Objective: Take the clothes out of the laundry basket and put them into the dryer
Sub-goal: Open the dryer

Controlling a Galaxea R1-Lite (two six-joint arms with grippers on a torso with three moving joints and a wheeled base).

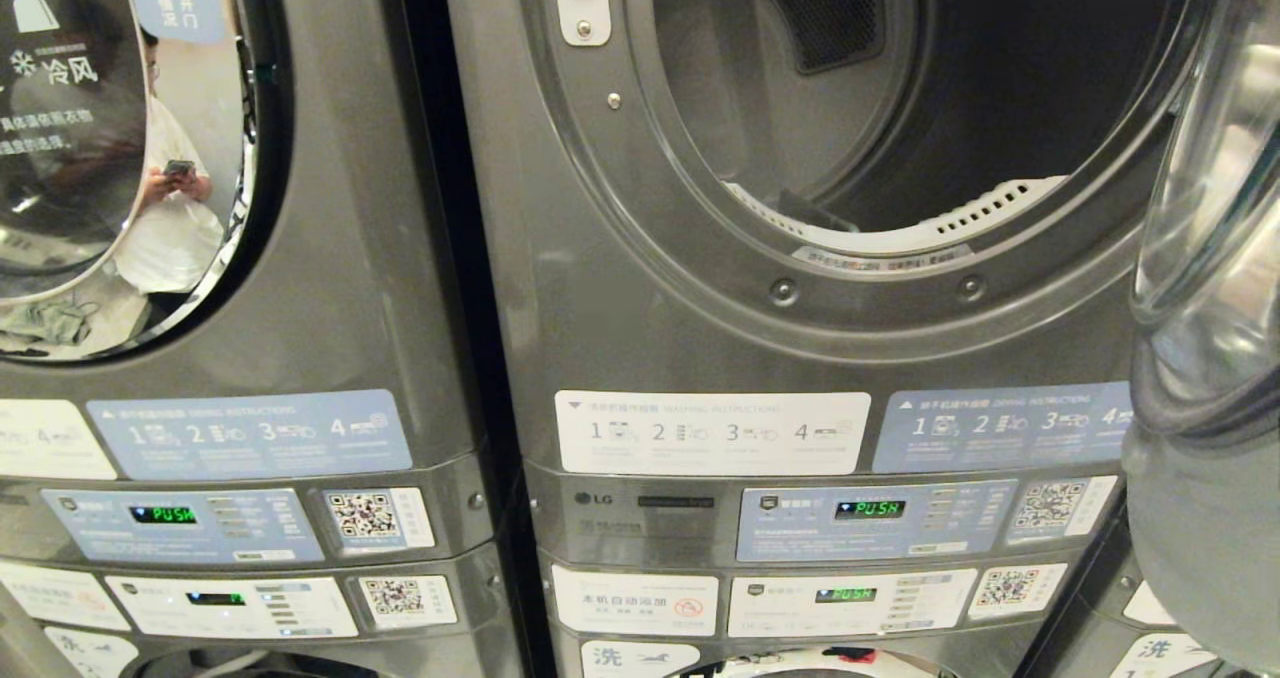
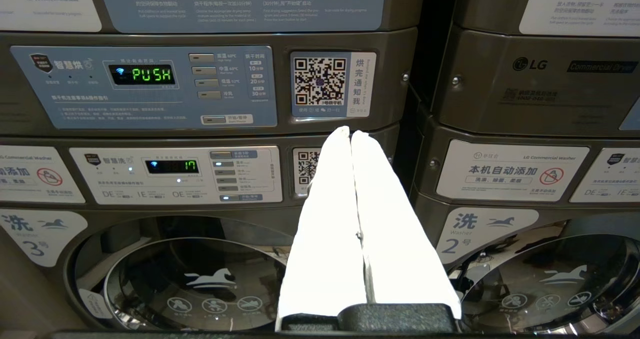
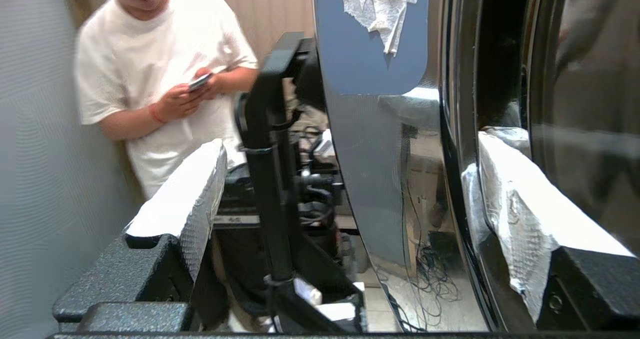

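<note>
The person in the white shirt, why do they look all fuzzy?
In the right wrist view the person is blurred, while the open right claw up close is sharper. In the head view, the closed dryer door mirrors that person. In the left wrist view, the shut left claw glares white.

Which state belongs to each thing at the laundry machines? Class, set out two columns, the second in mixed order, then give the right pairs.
Things:
1. left hand
2. right hand
3. dryer door
4. dryer display

States:
A. shows PUSH in green
B. swung open
C. fingers pressed together
D. fingers wide apart

Pairs: 1-C, 2-D, 3-B, 4-A
</note>
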